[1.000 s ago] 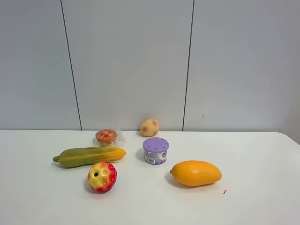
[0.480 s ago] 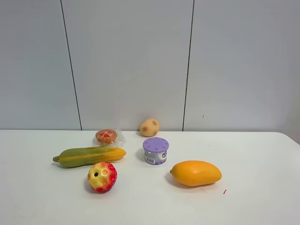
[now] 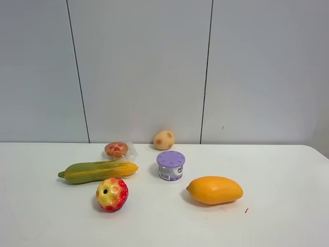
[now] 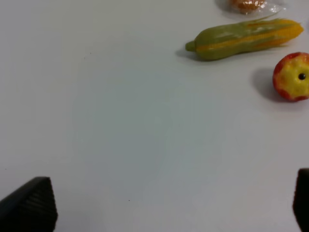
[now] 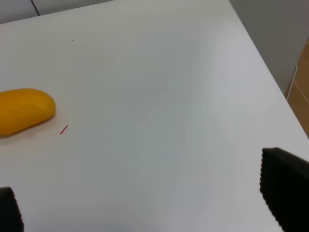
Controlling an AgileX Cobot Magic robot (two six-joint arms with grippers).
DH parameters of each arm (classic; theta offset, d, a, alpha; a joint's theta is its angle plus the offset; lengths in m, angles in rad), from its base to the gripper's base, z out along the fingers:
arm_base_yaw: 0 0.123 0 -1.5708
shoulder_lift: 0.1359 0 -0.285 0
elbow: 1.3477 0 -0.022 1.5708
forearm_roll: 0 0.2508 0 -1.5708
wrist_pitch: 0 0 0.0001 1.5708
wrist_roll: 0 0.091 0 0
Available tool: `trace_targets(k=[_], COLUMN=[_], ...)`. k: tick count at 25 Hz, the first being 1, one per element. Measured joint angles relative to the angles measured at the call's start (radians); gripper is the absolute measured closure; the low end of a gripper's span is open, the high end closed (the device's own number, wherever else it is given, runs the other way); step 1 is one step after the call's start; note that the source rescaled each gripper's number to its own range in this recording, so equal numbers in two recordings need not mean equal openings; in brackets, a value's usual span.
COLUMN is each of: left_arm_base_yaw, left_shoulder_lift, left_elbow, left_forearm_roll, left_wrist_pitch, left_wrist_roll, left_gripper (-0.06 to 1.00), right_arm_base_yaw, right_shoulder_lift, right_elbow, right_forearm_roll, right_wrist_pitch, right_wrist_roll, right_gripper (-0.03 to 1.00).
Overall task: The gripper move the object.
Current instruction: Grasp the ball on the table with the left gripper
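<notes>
Evidently we are only starting: our black two-fingered left tool (image 4: 166, 203) hangs over the white desk (image 4: 120, 121) with its jaws spread wide and empty, and our black right tool (image 5: 147, 198) is likewise agape. The small round toy apple (image 4: 292, 76), mottled red and yellow, sits untouched on the desk's left half, well apart from the left tool and near the green-and-yellow corn cob (image 4: 244, 38). Next, we judge, that tool must reach over the apple and descend.

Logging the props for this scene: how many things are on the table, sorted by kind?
Fruit: 2, apple and mango
Vegetables: 2, corn cob and potato
Wrapped pastry: 1
Purple-lidded tub: 1
Total: 6
</notes>
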Motion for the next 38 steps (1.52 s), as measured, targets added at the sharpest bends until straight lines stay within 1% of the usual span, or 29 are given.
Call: trace_targets(k=[16,21,27,32,38], left_arm_base_yaw=[0.000,0.000,0.000,0.000,0.000], left_shoulder_lift=[0.000,0.033,0.145,0.270,0.408], left_elbow=[0.000,0.000,-0.016,-0.089,-0.168], left_forearm_roll=[0.000,-0.005,-0.009,-0.010,-0.010], left_wrist_pitch=[0.000,0.000,-0.006,-0.059,-0.096], left_wrist_roll=[0.000,-0.009,-0.014,-0.014,-0.014], left_gripper=[-0.06,-0.06,-0.06,-0.06,-0.06], right_arm_base_yaw=[0.000,0.000,0.000,0.000,0.000], right_shoulder_lift=[0.000,0.000,0.000,0.000,0.000], right_elbow=[0.000,0.000,0.000,0.000,0.000], right_forearm_roll=[0.000,0.000,0.000,0.000,0.000], right_wrist_pitch=[0.000,0.000,0.000,0.000,0.000], right_wrist_roll=[0.000,0.000,0.000,0.000,0.000], right_gripper=[-0.03,-0.03,-0.03,-0.03,-0.03])
